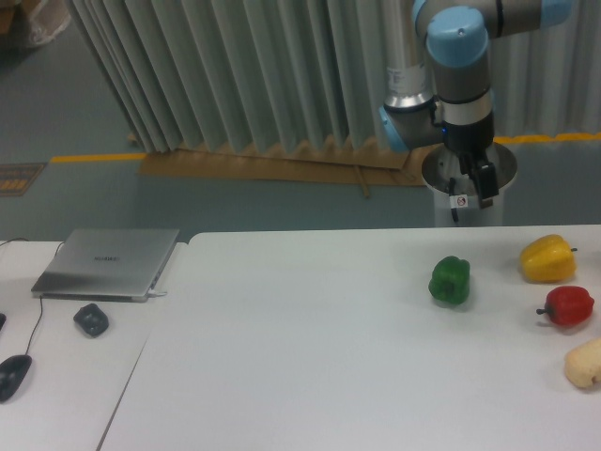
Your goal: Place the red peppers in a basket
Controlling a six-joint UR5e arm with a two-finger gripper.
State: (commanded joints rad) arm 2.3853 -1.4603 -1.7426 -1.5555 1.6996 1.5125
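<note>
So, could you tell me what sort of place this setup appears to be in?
Most likely a robotics lab or workshop, not a kitchen. The arm stands on a pedestal behind a plain white table, a closed laptop and mouse sit on the adjoining desk, and the floor carries a yellow safety line.

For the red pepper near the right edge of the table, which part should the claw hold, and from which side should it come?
Grip the round body of the red pepper across its middle, coming down from above. Its dark stem points sideways to the left and looks too thin to hold. The yellow pepper and a pale object sit apart from it, so a top approach probably clears both.
</note>
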